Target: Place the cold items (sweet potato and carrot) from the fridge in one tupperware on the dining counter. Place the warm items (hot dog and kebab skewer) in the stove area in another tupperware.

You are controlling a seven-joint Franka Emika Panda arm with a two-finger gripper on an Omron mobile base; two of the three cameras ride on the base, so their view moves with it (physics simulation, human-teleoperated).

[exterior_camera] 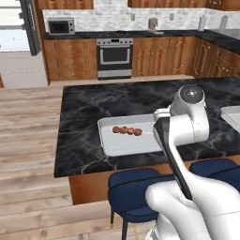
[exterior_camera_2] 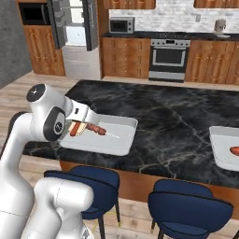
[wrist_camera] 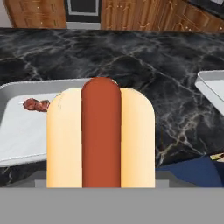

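My gripper (exterior_camera_2: 78,125) is shut on the hot dog (wrist_camera: 100,138), a red sausage in a pale bun that looms close in the hand view. It hangs by the right end of a grey tupperware (exterior_camera_2: 109,144) on the black dining counter (exterior_camera_2: 168,112). The kebab skewer (exterior_camera: 127,131) lies inside that tupperware (exterior_camera: 117,146), and the hand view shows the skewer (wrist_camera: 36,105) left of the bun. A second tupperware (exterior_camera_2: 219,142) at the right holds an orange-red item (exterior_camera_2: 235,151), sweet potato or carrot, I cannot tell.
Blue stools (exterior_camera_2: 186,205) stand along the counter's near edge below the arm. The stove (exterior_camera: 114,56) and wooden cabinets line the far wall. The fridge (exterior_camera_2: 74,32) stands open at the far left. Bare marble stretches between the two containers.
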